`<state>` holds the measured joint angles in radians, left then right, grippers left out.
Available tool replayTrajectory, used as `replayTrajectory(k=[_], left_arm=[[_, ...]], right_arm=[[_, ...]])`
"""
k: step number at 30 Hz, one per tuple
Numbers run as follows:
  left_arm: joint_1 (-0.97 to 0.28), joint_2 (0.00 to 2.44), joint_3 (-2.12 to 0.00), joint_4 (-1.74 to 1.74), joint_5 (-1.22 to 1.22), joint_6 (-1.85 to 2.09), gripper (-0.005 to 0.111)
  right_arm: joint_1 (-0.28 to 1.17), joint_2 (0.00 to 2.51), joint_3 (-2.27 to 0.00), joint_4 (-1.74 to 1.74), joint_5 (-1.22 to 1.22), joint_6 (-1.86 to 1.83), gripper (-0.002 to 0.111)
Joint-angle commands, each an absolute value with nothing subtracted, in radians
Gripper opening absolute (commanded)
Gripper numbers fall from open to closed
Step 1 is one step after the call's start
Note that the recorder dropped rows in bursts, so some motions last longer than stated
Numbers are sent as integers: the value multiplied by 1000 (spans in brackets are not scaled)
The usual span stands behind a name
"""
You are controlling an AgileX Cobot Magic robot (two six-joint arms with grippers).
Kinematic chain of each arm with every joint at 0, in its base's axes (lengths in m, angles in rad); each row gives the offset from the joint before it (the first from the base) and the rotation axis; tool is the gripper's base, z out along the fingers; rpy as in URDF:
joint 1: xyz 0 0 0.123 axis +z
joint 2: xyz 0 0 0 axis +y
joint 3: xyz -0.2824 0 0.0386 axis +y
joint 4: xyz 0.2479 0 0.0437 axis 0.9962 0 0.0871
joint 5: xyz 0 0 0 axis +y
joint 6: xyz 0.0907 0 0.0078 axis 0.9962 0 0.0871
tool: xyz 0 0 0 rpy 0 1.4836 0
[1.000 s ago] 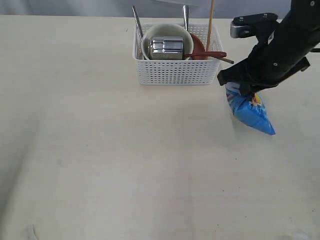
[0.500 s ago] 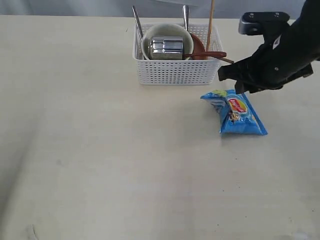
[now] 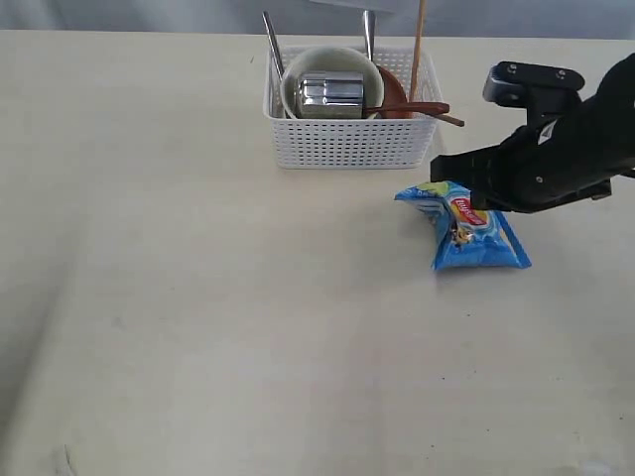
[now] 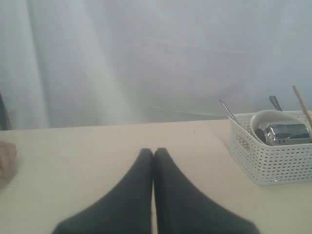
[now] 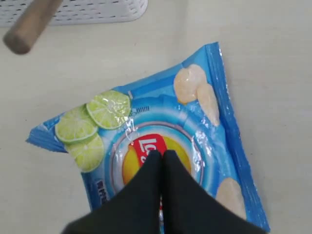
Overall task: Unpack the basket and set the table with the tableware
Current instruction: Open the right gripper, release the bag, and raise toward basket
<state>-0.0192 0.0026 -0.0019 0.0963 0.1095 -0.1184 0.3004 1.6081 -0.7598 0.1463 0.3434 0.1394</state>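
Two arms on the rig; the exterior view shows one. The right arm reaches in low from the right edge, and the right gripper points toward the middle, above the middle of a blue chip bag lying flat on the table. The white perforated basket sits at the far middle of the table, just beyond the bag and apart from it. It is full: a cream bowl with the shiny steel cup on its side in it, a brown plate on edge, the wooden spoon across the rim with its handle overhanging to the right, chopsticks upright, and two steel handles sticking up. The table left of and in front of the basket is bare. In the left wrist view the left gripper is level above the table, fingers pressed together and empty. The basket, with bowl and cup, is well apart from it. A grey curtain lies beyond. In the right wrist view the right gripper is closed, holding nothing, tips over the bag's logo; contact cannot be told. The basket's foot is near the bag. A blurred wooden end, possibly the spoon handle, juts in.
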Motion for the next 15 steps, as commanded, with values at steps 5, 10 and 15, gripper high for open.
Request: replayTrajectory(k=[5,10,15], left_arm=[[-24,0,0,92,102,-120,0],[-24,0,0,92,102,-120,0],[-24,0,0,92,102,-120,0]], right_arm=[[292,1604,-742,236,288,144,0],[292,1636,-740,260,263,144,0],[292,1691,-718,291,202,144,0]])
